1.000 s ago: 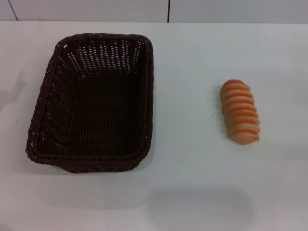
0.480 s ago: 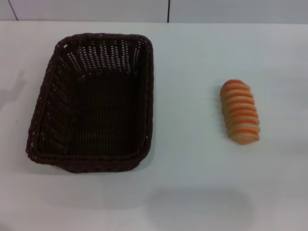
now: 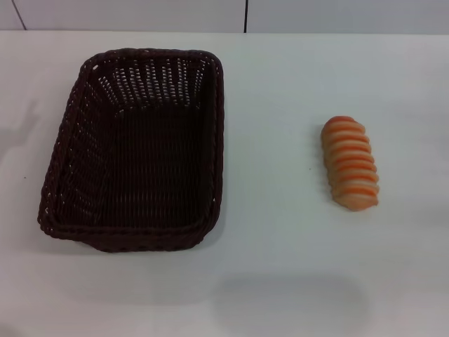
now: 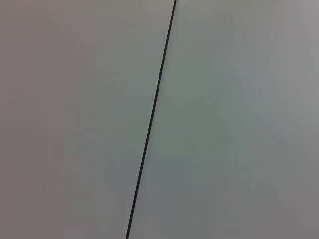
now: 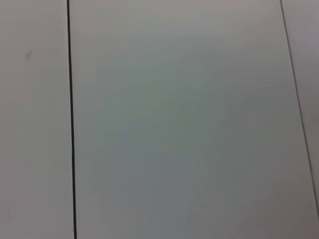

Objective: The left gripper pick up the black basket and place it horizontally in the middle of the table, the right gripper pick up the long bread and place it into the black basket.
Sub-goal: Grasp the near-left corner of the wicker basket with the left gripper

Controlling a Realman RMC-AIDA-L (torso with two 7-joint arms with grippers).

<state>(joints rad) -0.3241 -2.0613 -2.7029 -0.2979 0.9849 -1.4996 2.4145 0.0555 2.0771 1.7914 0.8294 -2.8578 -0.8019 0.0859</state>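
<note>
Neither of my grippers shows, so their state is unknown; first my left must reach the black basket (image 3: 133, 151), standing lengthwise left of the long bread (image 3: 350, 163).

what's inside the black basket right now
Nothing: the black basket shows only its own woven floor and sloped walls. The long bread lies apart on the table, to the basket's right. The tabletop under the basket is covered. Neither gripper is in view.
</note>
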